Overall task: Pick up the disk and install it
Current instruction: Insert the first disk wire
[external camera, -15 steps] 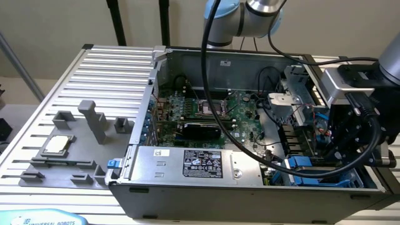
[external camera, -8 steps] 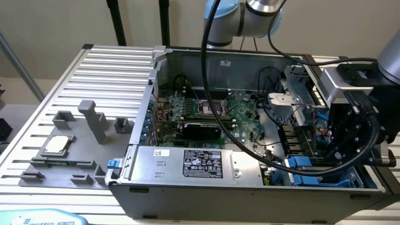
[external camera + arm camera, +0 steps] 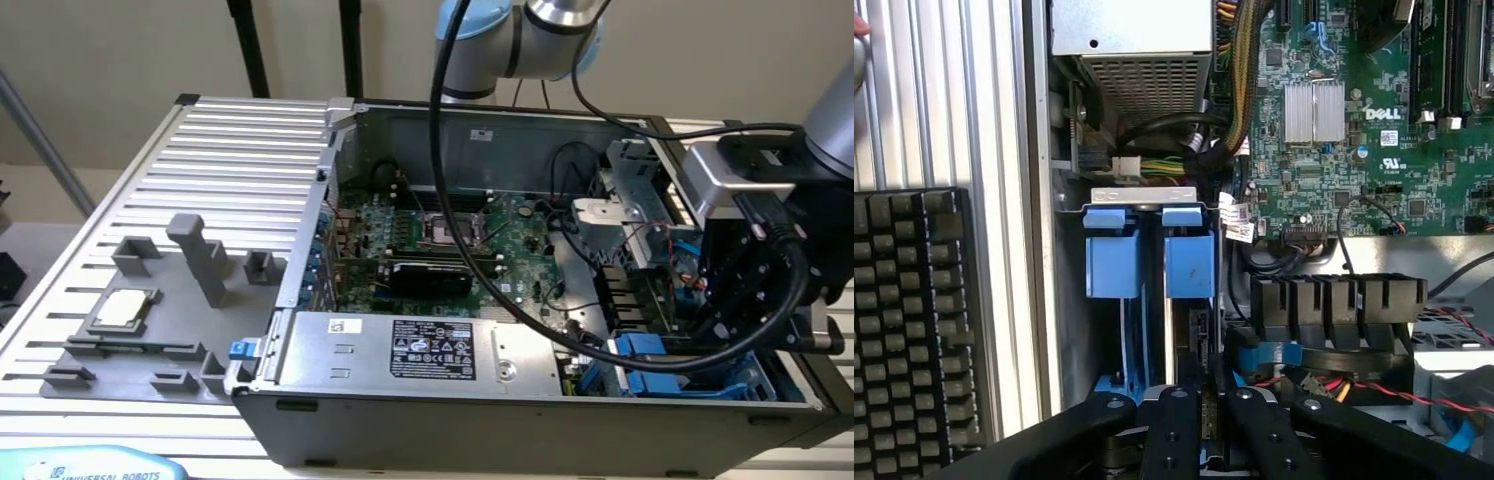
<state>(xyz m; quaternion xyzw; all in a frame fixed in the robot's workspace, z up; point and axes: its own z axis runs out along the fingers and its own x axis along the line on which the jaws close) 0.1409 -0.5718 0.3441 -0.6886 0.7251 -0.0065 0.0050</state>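
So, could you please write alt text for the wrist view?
The black pincer reaches into an open computer case, closed on a drive with blue carrier standing in the drive bay. Beyond lie the green motherboard and power supply; a keyboard sits outside.

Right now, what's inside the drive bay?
Two blue carriers stand side by side in the bay. The gripper is closed on the edge of one. The disk itself is mostly covered by carriers and fingers.

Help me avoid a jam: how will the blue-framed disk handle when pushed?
Probably stiff: the disk sits in a hard-looking blue frame. Likely to bind if tilted, standing edge-on in a narrow slot beside another blue carrier.
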